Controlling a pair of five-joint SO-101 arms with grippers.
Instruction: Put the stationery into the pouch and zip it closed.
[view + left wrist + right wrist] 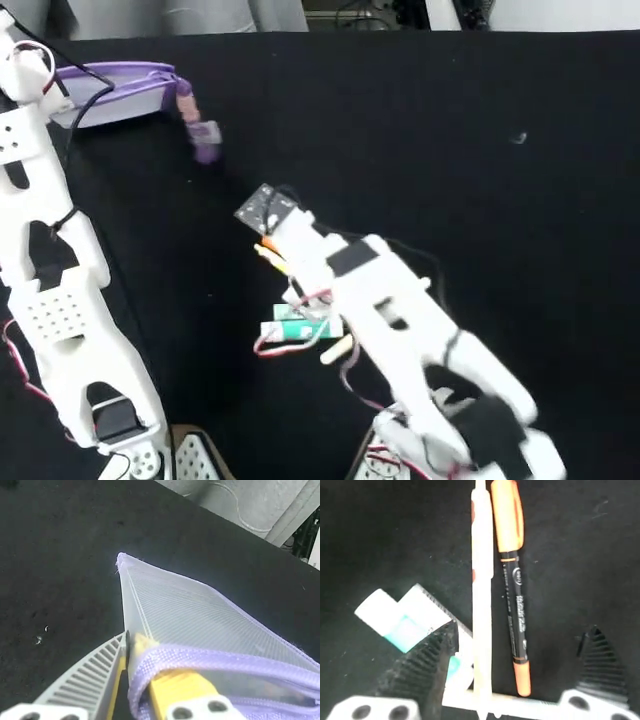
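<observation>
High view: black table [480, 150], two white arms. The left arm runs up the left edge. The pouch [125, 95], clear mesh with a purple zip rim, is at the far left corner of the table, and its purple zip pull [203, 137] hangs out toward the middle. The right arm comes in from the near right and angles toward the centre, ending over the pile of stationery. That pile is well apart from the pouch.

Left wrist view: left gripper [129, 639] is clamped on the pouch rim, with the yellow finger [175, 685] inside the mouth and the ribbed pale finger [87, 672] outside. The mesh stretches away from the gripper to a far corner. The pouch is lifted off the table at the clamped end.

Right wrist view: right gripper [522, 627] has its jaws wide apart, gripping nothing, above the table. Between the black fingers [422, 662] lie a white pen [481, 600] and an orange marker [512, 580], side by side, parallel and just about touching. A white and teal eraser [395, 625] lies just beside the white pen, partly under one finger. Another pale stick [530, 707] lies crosswise at the near ends of the pens; cannot tell what it is. All stationery is on the table, none in the pouch. The zip is open at the clamped end.
</observation>
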